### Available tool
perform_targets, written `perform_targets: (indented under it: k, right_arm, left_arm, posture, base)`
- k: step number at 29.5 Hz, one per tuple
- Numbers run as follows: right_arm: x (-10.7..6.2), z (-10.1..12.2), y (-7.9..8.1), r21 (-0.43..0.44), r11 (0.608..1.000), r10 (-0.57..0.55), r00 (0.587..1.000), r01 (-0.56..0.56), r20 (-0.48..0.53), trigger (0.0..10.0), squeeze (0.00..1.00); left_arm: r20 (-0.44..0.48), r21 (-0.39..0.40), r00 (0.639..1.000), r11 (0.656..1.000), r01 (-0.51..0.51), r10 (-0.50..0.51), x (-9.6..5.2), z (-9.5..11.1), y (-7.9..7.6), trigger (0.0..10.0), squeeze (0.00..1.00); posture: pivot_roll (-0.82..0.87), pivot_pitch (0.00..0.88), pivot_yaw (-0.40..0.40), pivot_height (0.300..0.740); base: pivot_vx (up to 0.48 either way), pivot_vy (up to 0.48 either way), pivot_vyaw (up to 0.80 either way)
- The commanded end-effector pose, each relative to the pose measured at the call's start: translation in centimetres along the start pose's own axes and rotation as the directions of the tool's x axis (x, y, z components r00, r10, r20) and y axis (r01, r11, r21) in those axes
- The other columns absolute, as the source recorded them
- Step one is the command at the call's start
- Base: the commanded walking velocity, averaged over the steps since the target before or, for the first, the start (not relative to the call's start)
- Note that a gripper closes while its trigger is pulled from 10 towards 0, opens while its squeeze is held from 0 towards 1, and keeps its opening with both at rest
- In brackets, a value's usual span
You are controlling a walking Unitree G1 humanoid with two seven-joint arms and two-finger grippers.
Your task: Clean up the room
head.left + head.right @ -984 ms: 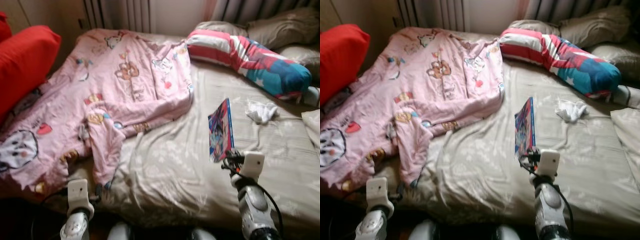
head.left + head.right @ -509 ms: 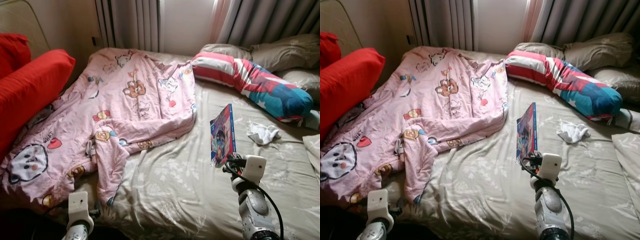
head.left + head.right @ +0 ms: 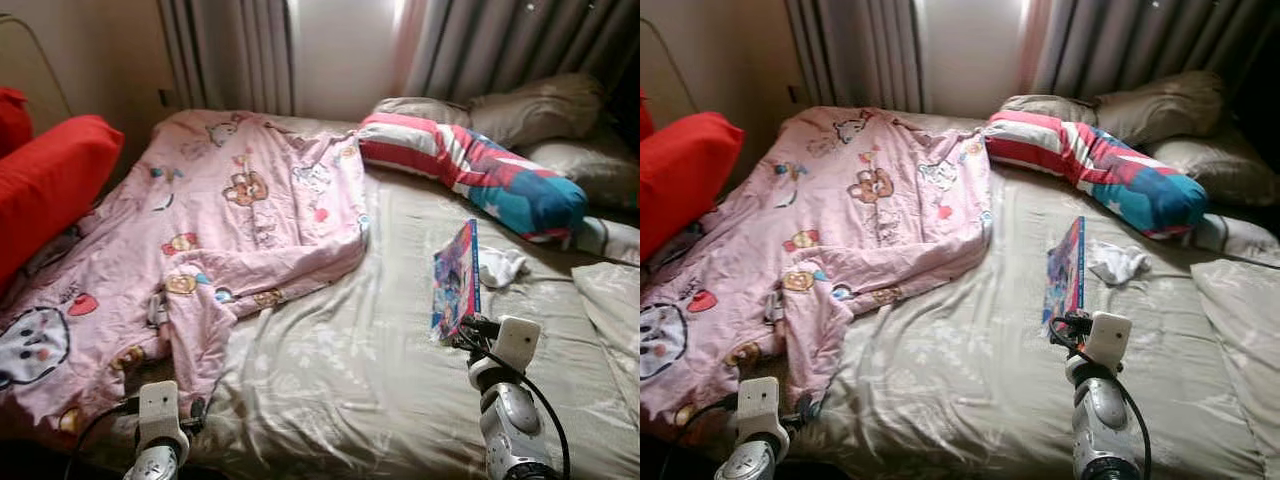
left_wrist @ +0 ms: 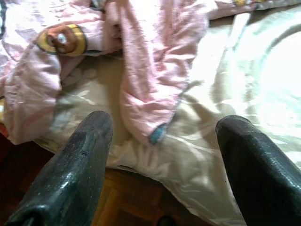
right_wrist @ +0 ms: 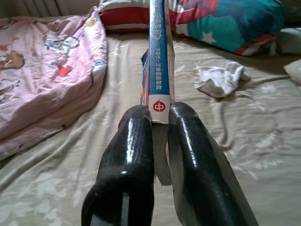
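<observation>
My right gripper (image 5: 160, 117) is shut on a thin colourful book (image 3: 456, 281), held upright on its edge above the beige bed sheet (image 3: 340, 370); its blue spine (image 5: 158, 52) runs up between the black fingers (image 5: 134, 141). A crumpled white sock (image 3: 500, 266) lies just beyond the book. A pink cartoon blanket (image 3: 200, 230) covers the left half of the bed. My left gripper (image 4: 162, 136) is open, low at the bed's near edge, facing a hanging fold of the blanket (image 4: 150, 80).
A long striped red, white and blue pillow (image 3: 470, 175) and beige pillows (image 3: 530, 105) lie at the head of the bed. A red cushion (image 3: 50, 185) sits at the left. Curtains (image 3: 500, 45) hang behind. Wooden floor (image 4: 127, 207) shows under the bed edge.
The camera has shifted, so the whole scene sits differently. My right gripper still holds the book upright, now nearer the white sock. The left gripper stays low at the bed edge.
</observation>
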State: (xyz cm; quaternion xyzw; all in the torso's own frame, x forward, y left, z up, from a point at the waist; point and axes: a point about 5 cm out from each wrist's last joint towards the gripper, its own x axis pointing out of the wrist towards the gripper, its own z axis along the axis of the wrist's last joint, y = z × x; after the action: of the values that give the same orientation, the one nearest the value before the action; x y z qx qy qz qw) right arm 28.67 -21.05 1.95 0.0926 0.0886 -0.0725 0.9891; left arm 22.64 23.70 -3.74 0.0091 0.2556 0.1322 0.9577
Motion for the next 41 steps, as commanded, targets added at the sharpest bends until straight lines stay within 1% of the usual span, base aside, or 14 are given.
perform_targets:
  k: [1, 10, 17, 26, 35, 41]
  right_arm:
    - [0.45, 1.14, -0.02, -0.004, 1.0, -0.005, 0.998, 0.005, 0.055, 10.0, 0.0]
    - [0.66, 1.13, 0.08, 0.018, 1.0, -0.015, 0.999, 0.015, 0.04, 10.0, 0.0]
    - [0.71, 1.18, 0.2, 0.027, 1.0, -0.017, 0.999, 0.016, 0.044, 10.0, 0.0]
    - [0.66, 1.09, 0.23, 0.023, 1.0, -0.02, 0.999, 0.019, 0.045, 10.0, 0.0]
    - [0.71, 0.98, 0.4, 0.021, 1.0, -0.009, 0.999, 0.008, 0.033, 10.0, 0.0]
    - [0.71, 0.85, 0.74, 0.017, 1.0, 0.021, 0.999, -0.021, 0.024, 10.0, 0.0]
  left_arm:
    - [-0.012, -0.004, 1.0, 1.0, 0.003, -0.003, -0.04, -0.22, -0.09, 10.0, 0.0]
    - [-0.004, -0.012, 1.0, 1.0, -0.015, 0.015, -0.01, -0.07, 0.4, 10.0, 0.0]
    - [-0.002, -0.016, 1.0, 1.0, -0.02, 0.02, -0.06, -0.13, 0.43, 10.0, 0.0]
    - [0.003, -0.015, 1.0, 1.0, -0.021, 0.021, -0.02, -0.01, 0.45, 10.0, 0.0]
    - [0.009, -0.016, 1.0, 1.0, -0.01, 0.01, 0.07, 0.17, 0.03, 10.0, 0.0]
    - [0.008, -0.011, 1.0, 1.0, -0.002, 0.003, 0.07, 0.16, -0.09, 10.0, 0.0]
  posture:
    - [0.03, 0.0, -0.059, 0.731]
    - [0.04, 0.0, -0.059, 0.731]
    - [0.04, 0.0, -0.056, 0.731]
    - [0.04, 0.009, -0.052, 0.731]
    - [0.04, 0.014, -0.052, 0.731]
    - [0.04, 0.02, -0.051, 0.731]
  base:
    - [0.0, -0.386, 0.0]
    - [0.0, -0.386, 0.0]
    - [0.0, -0.388, -0.72]
    - [0.0, -0.296, 0.0]
    - [0.0, 0.0, 0.0]
    - [0.0, 0.0, 0.0]
